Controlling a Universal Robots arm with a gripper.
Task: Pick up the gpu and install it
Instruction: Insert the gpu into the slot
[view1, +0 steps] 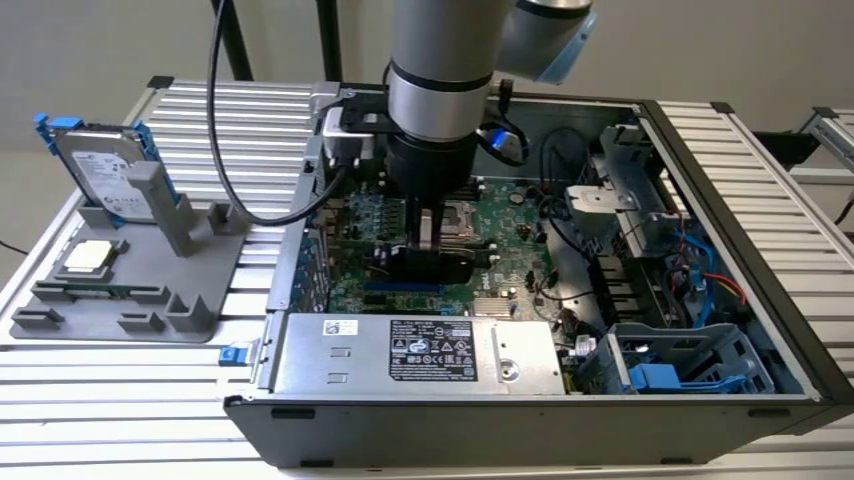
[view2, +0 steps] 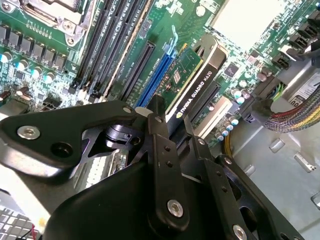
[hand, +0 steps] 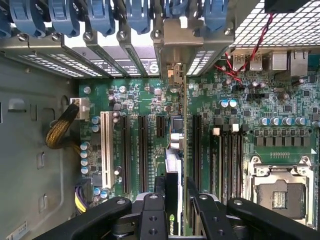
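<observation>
Two jaws of our gripper (view2: 172, 117) are clamped on the gpu (view2: 192, 82), held on edge just above the blue slot (view2: 157, 75) on the motherboard (hand: 140, 100). We judge pickup done; seating in the open computer case (view1: 747, 200) remains.

Pincer (view2: 172, 120) clamped, pointing straight down
</observation>
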